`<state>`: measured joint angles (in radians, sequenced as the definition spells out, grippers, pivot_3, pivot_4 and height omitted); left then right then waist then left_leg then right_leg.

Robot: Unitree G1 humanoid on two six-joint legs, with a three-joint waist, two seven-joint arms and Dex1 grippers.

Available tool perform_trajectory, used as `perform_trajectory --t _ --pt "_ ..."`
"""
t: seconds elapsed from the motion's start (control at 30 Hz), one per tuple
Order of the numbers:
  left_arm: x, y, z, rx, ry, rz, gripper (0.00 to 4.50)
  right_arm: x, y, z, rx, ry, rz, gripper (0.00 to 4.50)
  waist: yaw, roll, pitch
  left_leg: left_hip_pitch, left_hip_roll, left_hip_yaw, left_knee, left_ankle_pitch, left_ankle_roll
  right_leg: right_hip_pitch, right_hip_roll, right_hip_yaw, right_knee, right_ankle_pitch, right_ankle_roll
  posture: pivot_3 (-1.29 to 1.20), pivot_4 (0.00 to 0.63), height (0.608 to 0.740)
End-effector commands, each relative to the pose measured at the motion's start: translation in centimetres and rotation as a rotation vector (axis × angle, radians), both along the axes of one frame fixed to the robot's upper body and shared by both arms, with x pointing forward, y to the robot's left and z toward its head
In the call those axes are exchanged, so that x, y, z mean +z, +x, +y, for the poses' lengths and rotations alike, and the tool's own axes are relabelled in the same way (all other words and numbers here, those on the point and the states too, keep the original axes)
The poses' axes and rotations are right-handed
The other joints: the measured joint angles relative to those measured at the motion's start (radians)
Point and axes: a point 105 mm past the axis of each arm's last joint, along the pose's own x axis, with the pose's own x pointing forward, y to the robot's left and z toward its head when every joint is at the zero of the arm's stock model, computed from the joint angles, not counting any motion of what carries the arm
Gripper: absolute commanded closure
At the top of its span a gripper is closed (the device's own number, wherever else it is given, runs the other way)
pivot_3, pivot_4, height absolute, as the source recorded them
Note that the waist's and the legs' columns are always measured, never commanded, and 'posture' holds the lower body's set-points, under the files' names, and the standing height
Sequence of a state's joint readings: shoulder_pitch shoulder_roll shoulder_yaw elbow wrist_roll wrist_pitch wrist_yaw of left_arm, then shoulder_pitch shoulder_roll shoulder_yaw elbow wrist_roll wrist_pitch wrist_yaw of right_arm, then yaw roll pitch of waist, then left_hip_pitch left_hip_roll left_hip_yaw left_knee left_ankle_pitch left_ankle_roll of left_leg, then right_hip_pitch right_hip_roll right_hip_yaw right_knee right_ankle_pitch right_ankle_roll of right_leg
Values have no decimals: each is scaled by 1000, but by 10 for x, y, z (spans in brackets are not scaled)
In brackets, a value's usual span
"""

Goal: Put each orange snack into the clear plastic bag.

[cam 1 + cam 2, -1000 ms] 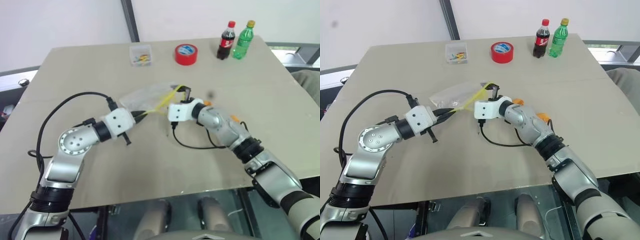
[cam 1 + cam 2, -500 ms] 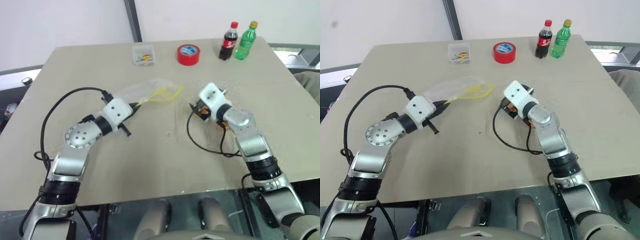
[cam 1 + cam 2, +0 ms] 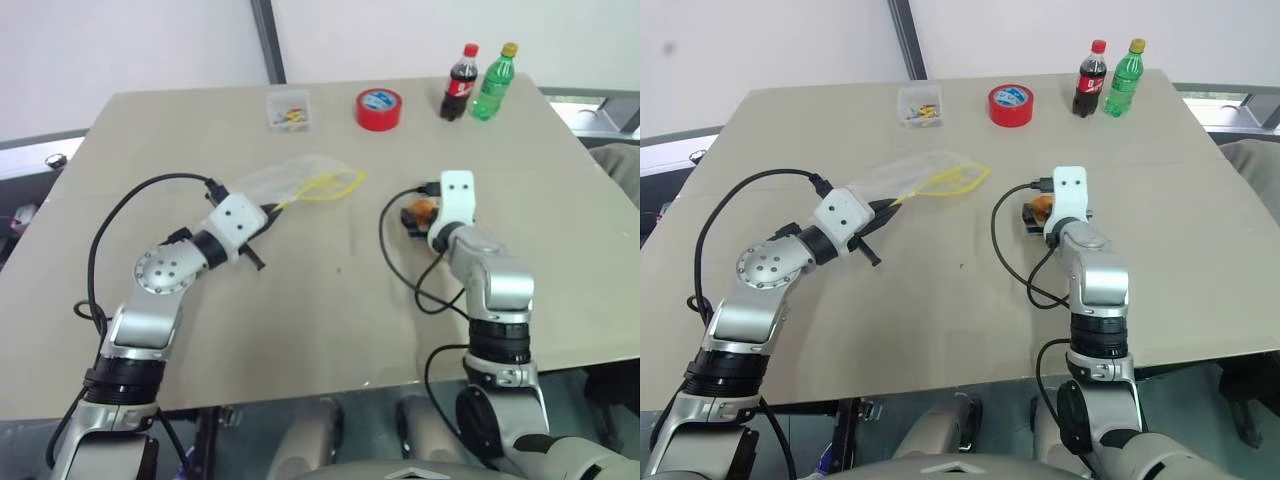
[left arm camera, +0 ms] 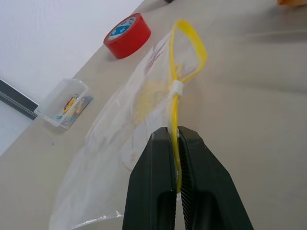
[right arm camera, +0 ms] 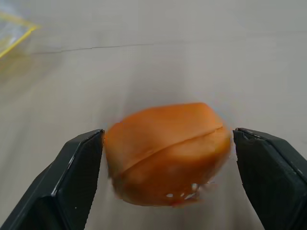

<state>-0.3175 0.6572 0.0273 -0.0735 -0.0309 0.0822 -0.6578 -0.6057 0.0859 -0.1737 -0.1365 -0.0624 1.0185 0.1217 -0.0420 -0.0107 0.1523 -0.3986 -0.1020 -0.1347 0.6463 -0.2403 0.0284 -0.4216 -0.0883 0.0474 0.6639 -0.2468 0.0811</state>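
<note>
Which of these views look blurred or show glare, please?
Right wrist view: the snack between the open fingers is smeared at its edges, as if by motion. Left wrist view: the fingers pinching the bag are crisp, the tape softer. Eye views: even light, no strong glare.

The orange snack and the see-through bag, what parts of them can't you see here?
- Orange snack: blurred in the right wrist view; in the head views the right arm's white wrist covers most of it.
- Second snack: cannot tell where it is.
- Clear plastic bag: the black fingers cover the bag's near edge; the left wrist view's lower edge crops it.
</note>
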Motion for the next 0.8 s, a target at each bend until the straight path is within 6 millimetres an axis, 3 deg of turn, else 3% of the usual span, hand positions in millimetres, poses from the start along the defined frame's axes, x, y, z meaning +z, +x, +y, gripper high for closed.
perform_trajectory --t 0.03,0.33,0.6,0.8 --pt "9 0 -2 -11 -5 -30 4500 21 2 2 12 12 -78 115 -4 0 0 0 0 0 0 0 0 0 0 0 0 0 0 0 150 740" --pt "8 -3 -5 -18 -6 -32 4500 11 4 6 76 -197 -110 115 -2 0 0 0 0 1 0 0 0 0 0 1 0 0 0 0 150 740" --pt "9 -4 -2 -7 -4 -34 4500 9 -3 8 75 -202 -73 115 -2 0 0 0 0 0 0 0 0 0 0 0 0 0 0 0 150 740" --pt "9 -4 -4 -11 -2 -35 4500 5 -13 -1 82 -303 -69 115 1 0 0 0 0 0 0 0 0 0 0 0 0 0 0 0 150 740"
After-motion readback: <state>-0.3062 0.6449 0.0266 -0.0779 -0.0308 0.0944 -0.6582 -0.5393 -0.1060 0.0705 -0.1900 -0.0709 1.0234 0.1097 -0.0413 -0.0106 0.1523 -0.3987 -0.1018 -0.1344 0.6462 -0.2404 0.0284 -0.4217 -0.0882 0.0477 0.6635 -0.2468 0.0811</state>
